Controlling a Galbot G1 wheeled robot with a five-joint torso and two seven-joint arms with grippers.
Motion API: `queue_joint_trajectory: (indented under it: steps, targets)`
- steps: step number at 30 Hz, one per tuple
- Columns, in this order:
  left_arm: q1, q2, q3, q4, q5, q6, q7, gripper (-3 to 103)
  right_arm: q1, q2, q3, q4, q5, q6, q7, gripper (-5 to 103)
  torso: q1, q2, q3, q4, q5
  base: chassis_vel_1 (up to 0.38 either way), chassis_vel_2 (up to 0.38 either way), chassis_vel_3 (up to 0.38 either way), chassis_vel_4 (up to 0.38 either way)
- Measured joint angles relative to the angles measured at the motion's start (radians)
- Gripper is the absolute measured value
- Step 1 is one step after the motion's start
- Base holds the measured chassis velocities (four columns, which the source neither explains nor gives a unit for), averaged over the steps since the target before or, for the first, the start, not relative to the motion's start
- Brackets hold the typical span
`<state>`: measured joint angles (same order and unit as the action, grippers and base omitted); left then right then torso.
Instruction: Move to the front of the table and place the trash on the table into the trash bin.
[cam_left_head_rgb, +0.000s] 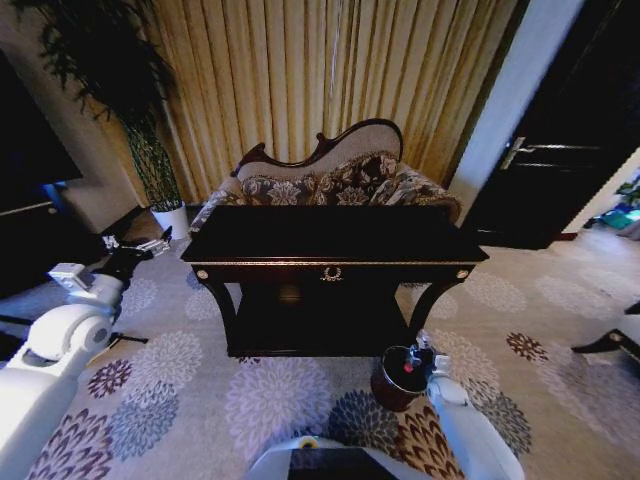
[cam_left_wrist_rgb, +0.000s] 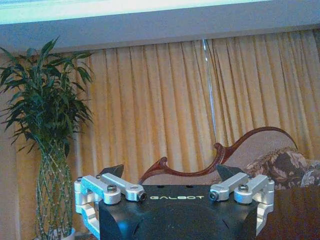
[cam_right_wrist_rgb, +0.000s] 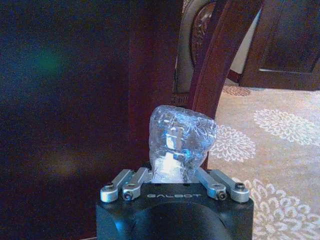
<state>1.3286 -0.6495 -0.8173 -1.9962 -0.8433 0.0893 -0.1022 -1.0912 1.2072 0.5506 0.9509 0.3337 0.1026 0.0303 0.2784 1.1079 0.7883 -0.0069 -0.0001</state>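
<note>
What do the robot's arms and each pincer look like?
The left arm has smooth rounded white shells. The left pincer and the right pincer each have a black body marked GALBOT and silver metal linkages with bolts. The left pincer has dark fingertips.

A home living room: an ornate patterned sofa (cam_left_head_rgb: 330, 180) stands before long gold curtains (cam_left_head_rgb: 300, 80), with a tall potted plant (cam_left_head_rgb: 140, 130), a flower-patterned carpet (cam_left_head_rgb: 200, 390), a dark wooden counter (cam_left_head_rgb: 330, 245) and a dark door (cam_left_head_rgb: 570, 130).

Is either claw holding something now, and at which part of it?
The right claw holds the clear plastic bottle near its capped end, over the trash bin. The left claw is open and holds nothing.
</note>
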Motion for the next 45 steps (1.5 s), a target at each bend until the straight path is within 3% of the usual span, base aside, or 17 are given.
queue_joint_trajectory:
  steps: [3, 6, 23, 30, 36, 45]
  targets:
    - [0.001, 0.004, 0.000, -0.005, -0.001, 0.000, 0.000, 100, 0.002, 0.004, 0.002, -0.003, 0.001, 0.001, 0.002, 23, 0.000, 0.000, 0.000, -0.0002, -0.0001, 0.000, 0.000, 0.000, 0.000]
    - [0.002, 0.006, 0.000, -0.009, -0.001, 0.000, 0.000, 100, 0.000, 0.005, 0.003, 0.003, 0.001, 0.001, 0.003, 32, 0.000, 0.000, 0.000, -0.0003, -0.0001, 0.000, 0.000, 0.000, 0.000]
    - [0.004, 0.007, -0.002, -0.019, -0.003, 0.000, -0.001, 100, -0.033, -0.017, 0.008, 0.098, 0.014, -0.003, 0.004, 96, 0.000, 0.000, 0.000, -0.0002, 0.0001, 0.000, 0.000, 0.000, 0.000]
    - [0.001, 0.003, -0.001, -0.022, -0.004, 0.000, -0.004, 100, -0.083, -0.047, 0.011, 0.236, 0.066, -0.037, 0.004, 100, 0.000, 0.000, 0.000, -0.0003, 0.0001, 0.000, 0.000, 0.000, 0.000]
    - [0.000, -0.002, -0.003, -0.023, -0.005, 0.000, -0.005, 100, -0.137, -0.089, 0.017, 0.461, 0.135, -0.128, 0.005, 100, 0.000, 0.000, 0.000, -0.0003, 0.0000, 0.000, 0.000, 0.000, 0.000]
    - [0.002, -0.008, -0.011, -0.025, -0.006, -0.001, -0.005, 100, -0.150, -0.130, 0.041, 0.691, 0.185, -0.186, 0.007, 100, 0.000, 0.000, 0.000, -0.0002, 0.0000, 0.000, 0.000, 0.000, 0.000]
